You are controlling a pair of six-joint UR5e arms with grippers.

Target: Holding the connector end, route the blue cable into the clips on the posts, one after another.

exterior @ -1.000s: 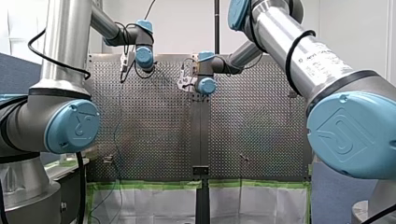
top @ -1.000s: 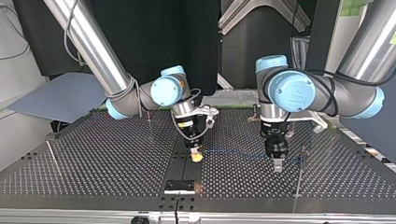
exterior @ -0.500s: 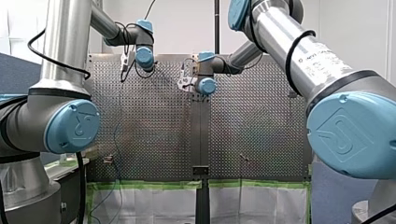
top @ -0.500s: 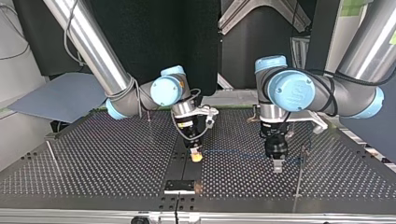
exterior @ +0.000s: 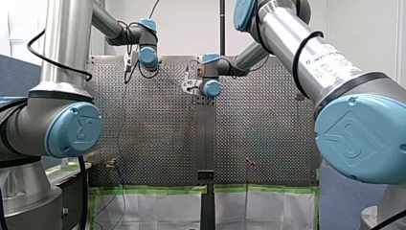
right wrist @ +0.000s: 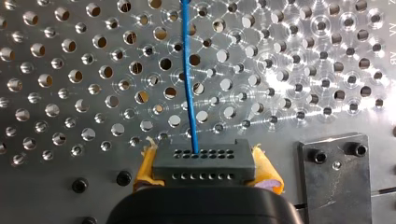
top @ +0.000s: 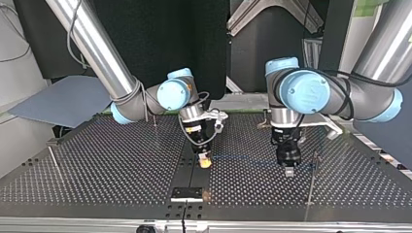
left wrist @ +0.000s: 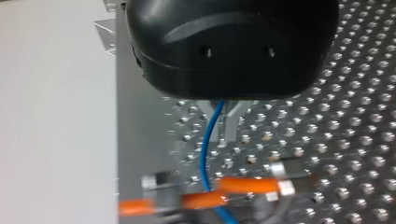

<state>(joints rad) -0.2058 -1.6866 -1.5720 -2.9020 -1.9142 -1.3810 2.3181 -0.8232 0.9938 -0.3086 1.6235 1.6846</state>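
right gripper [right wrist: 205, 171] is clamping the connector [right wrist: 204, 161] at the middle of the table [top: 97, 174]. the cable [top: 243, 158] is stretching to the left gripper [top: 289, 171], whose grip i cannot tell. the post [top: 312, 177] beside it is seemingly not holding cable yet, so routing is likely just starting.

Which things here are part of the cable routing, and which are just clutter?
In the job: blue cable; connector, clamped in my right gripper; my left gripper, further along the cable; thin post.
Lying about: black plate at the table's near edge in the top view; grey sheet beside the table.
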